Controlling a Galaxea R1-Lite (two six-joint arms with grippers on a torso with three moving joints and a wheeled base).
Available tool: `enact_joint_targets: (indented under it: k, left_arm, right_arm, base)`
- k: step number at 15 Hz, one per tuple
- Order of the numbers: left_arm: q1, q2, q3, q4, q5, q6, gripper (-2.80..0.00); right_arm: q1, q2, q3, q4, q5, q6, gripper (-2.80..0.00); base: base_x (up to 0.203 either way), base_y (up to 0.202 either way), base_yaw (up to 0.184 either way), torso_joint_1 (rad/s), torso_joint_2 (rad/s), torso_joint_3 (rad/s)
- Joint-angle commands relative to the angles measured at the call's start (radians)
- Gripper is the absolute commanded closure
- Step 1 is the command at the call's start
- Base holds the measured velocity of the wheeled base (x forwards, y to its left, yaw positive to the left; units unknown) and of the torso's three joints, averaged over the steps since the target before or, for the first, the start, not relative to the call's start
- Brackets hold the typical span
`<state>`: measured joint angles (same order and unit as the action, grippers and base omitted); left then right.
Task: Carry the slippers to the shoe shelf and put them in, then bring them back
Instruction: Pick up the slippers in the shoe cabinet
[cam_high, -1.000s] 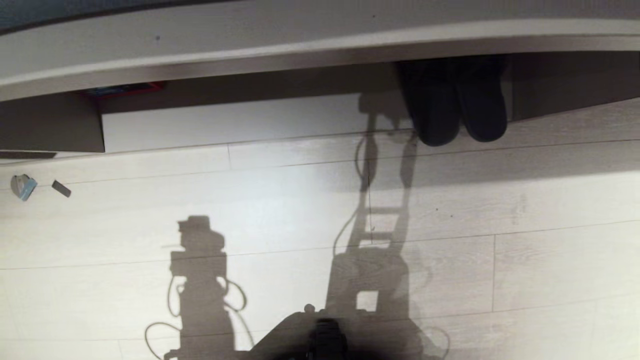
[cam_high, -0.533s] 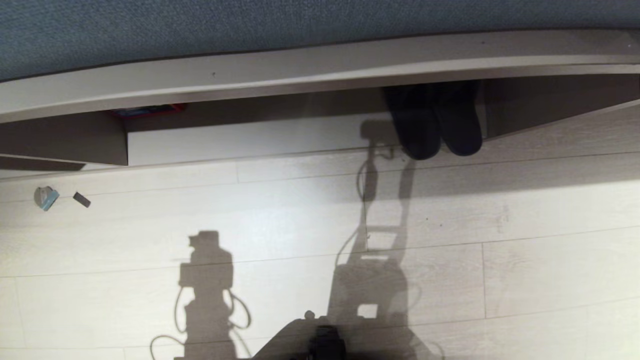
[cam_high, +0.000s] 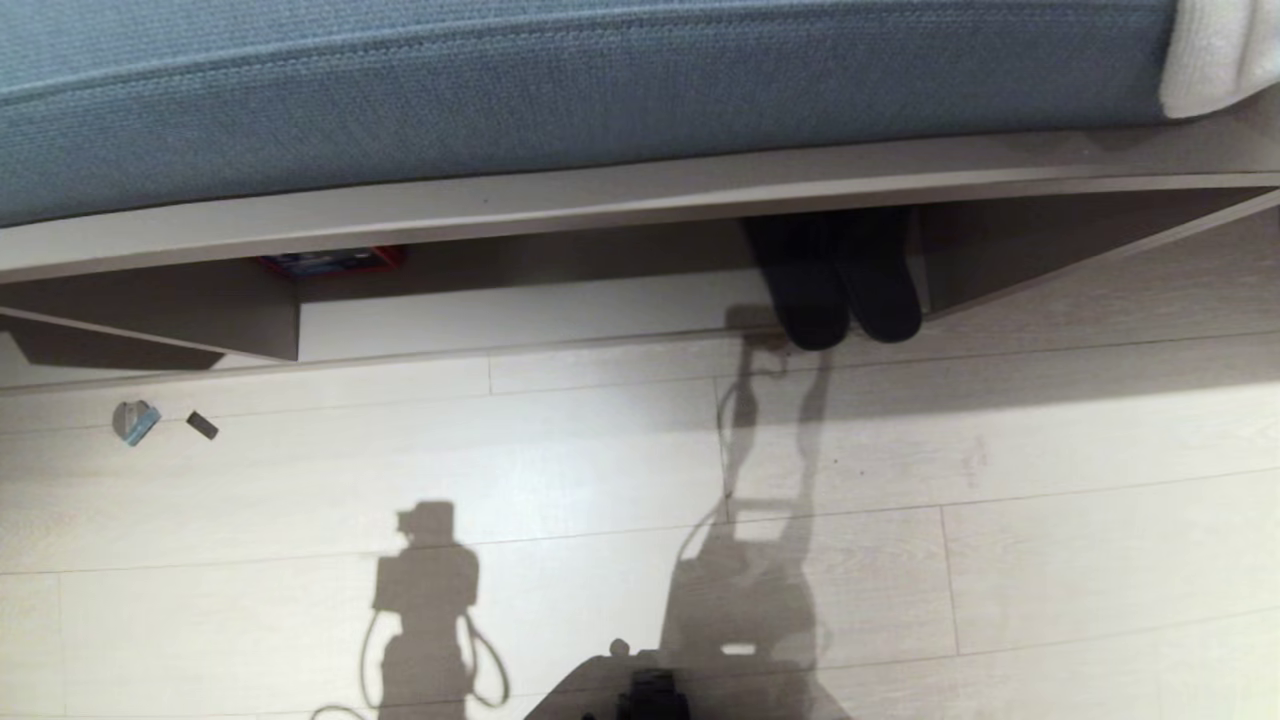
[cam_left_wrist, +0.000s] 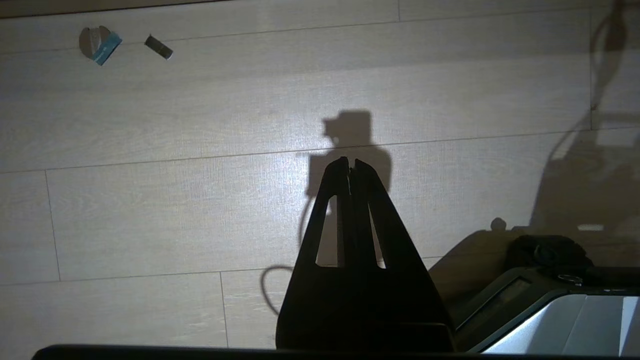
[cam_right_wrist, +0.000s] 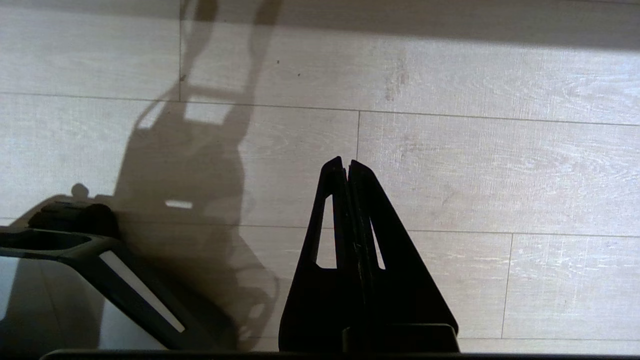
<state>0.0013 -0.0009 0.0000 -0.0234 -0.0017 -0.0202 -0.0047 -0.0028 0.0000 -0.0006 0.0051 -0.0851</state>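
Nearest, at the robot's base: both arms hang parked, pointing down at the pale plank floor (cam_high: 600, 470). Left hand (cam_left_wrist: 350, 167) pinched closed, nothing in it. Right hand (cam_right_wrist: 346, 165) likewise closed and empty. Their shadows lie across the boards ahead.

Out on the floor, toward the robot's left: two small bits of litter (cam_high: 135, 422), well apart from anything that matters.

Farther on, the shoe shelf (cam_high: 520, 310), a low open cubby with a pale bottom board. The slippers (cam_high: 845, 290) sit side by side at its right end, close beside the upright panel there, rounded dark ends poking just over the front edge; the rest is in shadow. A small red-edged item (cam_high: 335, 262) lies deep in the cubby's left part. Above the shelf, a blue cushion (cam_high: 560, 90).

Reading: the putting-in looks done; the return leg is up. Next calls for closing in on the cubby, opening a hand, reaching low under the top board, and taking both slippers without pushing them deeper.
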Motion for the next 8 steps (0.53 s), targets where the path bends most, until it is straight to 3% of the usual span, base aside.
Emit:
enact_joint_targets:
  k: [1,8]
  left_arm:
    - [0.0,0.001,0.008,-0.001,0.0,0.0,0.0]
    - [0.0,0.001,0.008,-0.001,0.0,-0.001,0.0]
  right_arm:
    - [0.0,0.004,0.0,0.001,0.008,-0.001,0.0]
    - [0.0,0.004,0.0,0.001,0.013,0.001,0.0]
  base:
    - [0.0,0.0,0.0,0.002,0.01,0.203]
    - [0.0,0.0,0.0,0.003,0.0,0.202]
